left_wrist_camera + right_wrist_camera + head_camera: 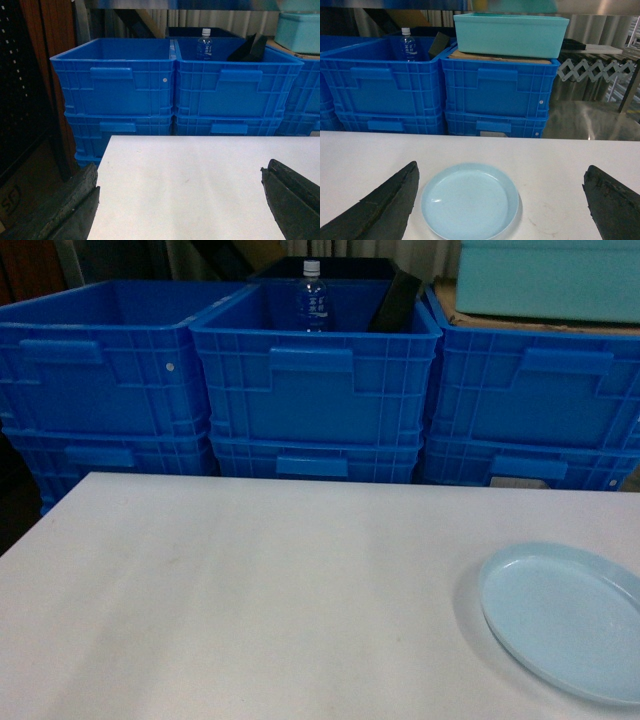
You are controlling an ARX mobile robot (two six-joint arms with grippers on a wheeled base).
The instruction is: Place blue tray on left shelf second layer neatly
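The blue tray (565, 618), a pale sky-blue shallow oval dish, lies flat on the white table (250, 590) near its front right corner. In the right wrist view the blue tray (470, 201) sits just ahead of my right gripper (501, 169), closer to the left finger (385, 207). That gripper is open and holds nothing. My left gripper (180, 172) hangs open over the table's bare left part, its fingers (72, 207) wide apart. Neither gripper shows in the head view. The left shelf is partly in view.
Dark-blue ribbed crates (315, 380) stand stacked in a row behind the table's far edge. The middle one holds a water bottle (311, 298). A teal bin (510, 34) rests on the right stack. A dark wooden cabinet (35, 90) stands left of the table.
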